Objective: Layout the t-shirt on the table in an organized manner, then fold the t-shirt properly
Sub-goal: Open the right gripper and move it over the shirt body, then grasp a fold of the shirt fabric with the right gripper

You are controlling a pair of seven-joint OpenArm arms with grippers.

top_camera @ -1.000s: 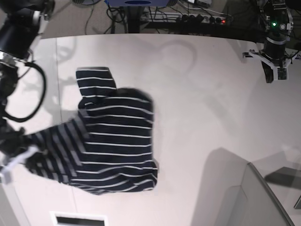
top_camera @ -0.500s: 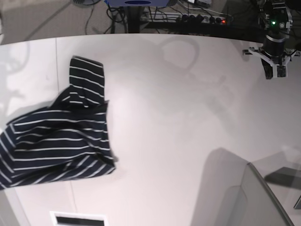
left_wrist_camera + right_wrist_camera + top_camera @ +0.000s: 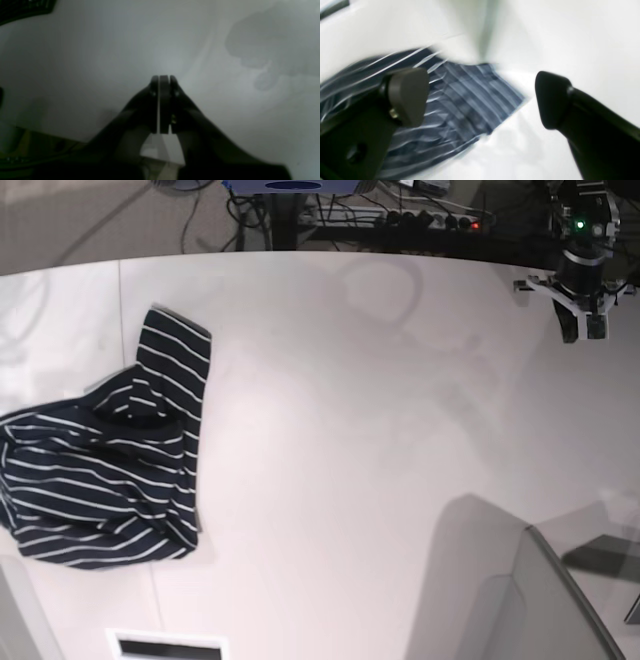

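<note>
The t-shirt (image 3: 105, 470), dark navy with thin white stripes, lies bunched at the left edge of the white table (image 3: 350, 430), one sleeve pointing toward the far side. In the right wrist view my right gripper (image 3: 480, 97) is open and empty, with its fingers (image 3: 407, 95) spread high above a blurred corner of the t-shirt (image 3: 467, 100). The right arm is out of the base view. My left gripper (image 3: 585, 320) hovers over the far right corner, far from the shirt. In the left wrist view the left gripper (image 3: 160, 80) is shut on nothing above bare table (image 3: 75, 62).
A grey slanted panel (image 3: 500, 590) stands at the front right. A white slotted piece (image 3: 165, 645) sits at the front edge. A thin seam line (image 3: 120, 310) runs across the table on the left. A power strip and cables (image 3: 430, 220) lie beyond the far edge.
The shirt was dragged left and now lies bunched at the table's left edge. The right arm has left the base view. The left arm has barely moved.
</note>
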